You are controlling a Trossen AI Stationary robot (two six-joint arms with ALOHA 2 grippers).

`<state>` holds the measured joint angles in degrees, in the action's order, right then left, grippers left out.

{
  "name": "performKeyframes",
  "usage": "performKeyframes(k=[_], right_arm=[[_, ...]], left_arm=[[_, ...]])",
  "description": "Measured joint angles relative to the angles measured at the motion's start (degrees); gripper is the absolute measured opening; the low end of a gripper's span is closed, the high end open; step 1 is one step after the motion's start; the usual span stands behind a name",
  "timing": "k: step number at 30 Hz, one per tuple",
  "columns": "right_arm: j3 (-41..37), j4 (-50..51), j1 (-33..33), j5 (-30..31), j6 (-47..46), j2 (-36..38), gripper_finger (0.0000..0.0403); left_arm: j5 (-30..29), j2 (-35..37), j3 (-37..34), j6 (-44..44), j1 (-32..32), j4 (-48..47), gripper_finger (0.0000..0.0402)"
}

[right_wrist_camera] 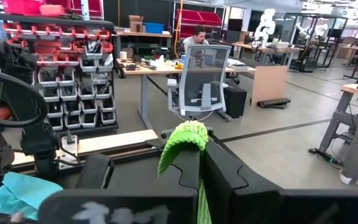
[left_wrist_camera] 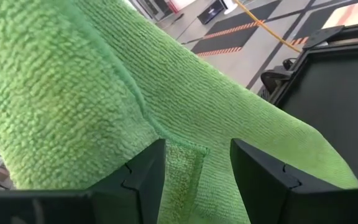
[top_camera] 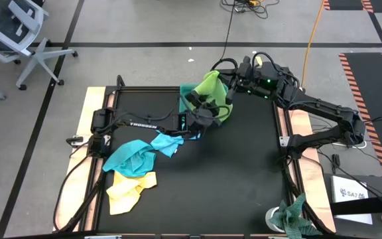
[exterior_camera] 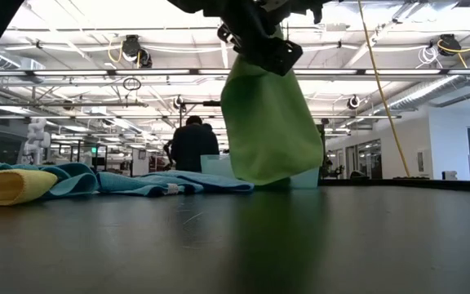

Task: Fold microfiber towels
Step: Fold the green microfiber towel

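The black table top (top_camera: 244, 179) is left bare across its near right half. A soft lime-green microfiber towel (exterior_camera: 269, 122) is held hanging above the far edge, pinched in the shut right gripper (right_wrist_camera: 201, 158); the left gripper (left_wrist_camera: 194, 171) is half open around a lower fold. Turquoise and yellow towels (top_camera: 134, 172) are heaped at the left.
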<state>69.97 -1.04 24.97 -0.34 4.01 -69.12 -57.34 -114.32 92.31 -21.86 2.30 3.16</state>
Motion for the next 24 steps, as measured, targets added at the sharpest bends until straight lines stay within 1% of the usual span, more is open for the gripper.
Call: performKeyframes(k=[5, 9, 17, 24], right_arm=[[0.0, 0.0, 0.0, 0.0, 0.1, 0.0, 0.0], [0.0, 0.6, 0.0, 0.0, 0.3, 0.0, 0.0], [0.0, 1.2, 0.0, 0.0, 0.3, 0.0, 0.0], [0.0, 1.3, 0.0, -1.5, 0.0, 0.0, 0.0]], left_arm=[[0.1, 0.0, 0.0, 0.6, -0.6, 0.2, 0.0184], [1.7, 0.6, 0.0, 1.8, -1.7, 0.4, 0.0184], [0.4, 2.2, 0.0, 3.0, -3.8, -0.3, 0.0184], [0.3, 2.7, 0.0, 4.6, -4.3, -0.4, 0.0184]])
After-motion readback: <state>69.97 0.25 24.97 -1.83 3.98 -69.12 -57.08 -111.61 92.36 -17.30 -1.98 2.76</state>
